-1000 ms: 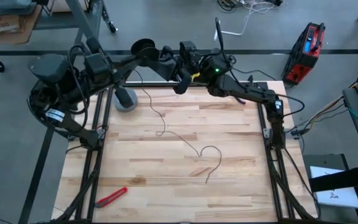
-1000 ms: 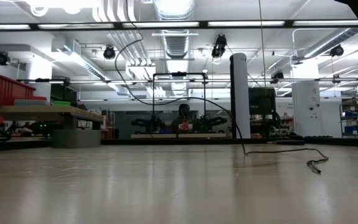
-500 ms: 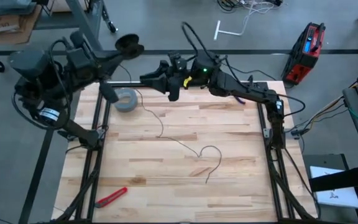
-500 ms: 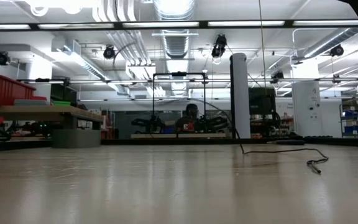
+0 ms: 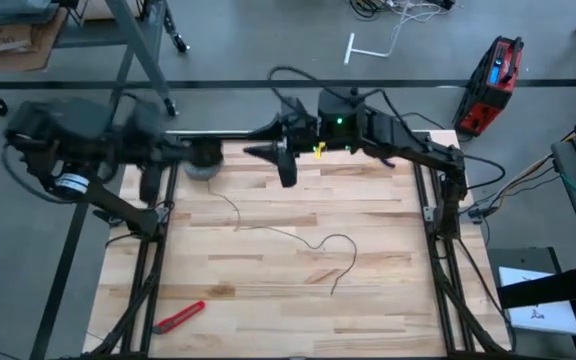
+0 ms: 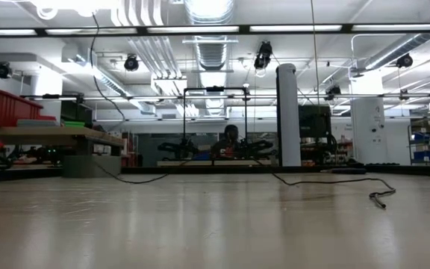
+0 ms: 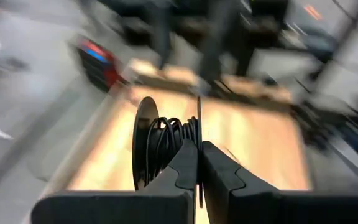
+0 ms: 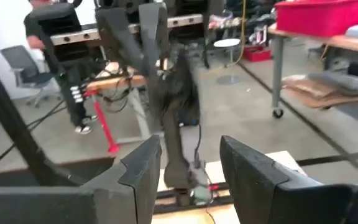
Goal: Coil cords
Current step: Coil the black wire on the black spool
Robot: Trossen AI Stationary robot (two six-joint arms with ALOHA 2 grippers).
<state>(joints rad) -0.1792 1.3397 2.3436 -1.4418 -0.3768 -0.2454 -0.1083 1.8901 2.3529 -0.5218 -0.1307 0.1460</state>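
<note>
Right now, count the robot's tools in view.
2. The left tool, shut on the reel, by the table's far left corner; the right tool, open, over its far edge.

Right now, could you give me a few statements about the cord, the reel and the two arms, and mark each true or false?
1. The left gripper is shut on the black reel. True.
2. The right gripper has its jaws apart, holding nothing. True.
3. The thin cord is all wound up on the reel. False: much of it lies loose across the wooden table.
4. A red-handled tool lies beside the grey tape roll. False: it lies at the opposite, near edge of the table.
</note>
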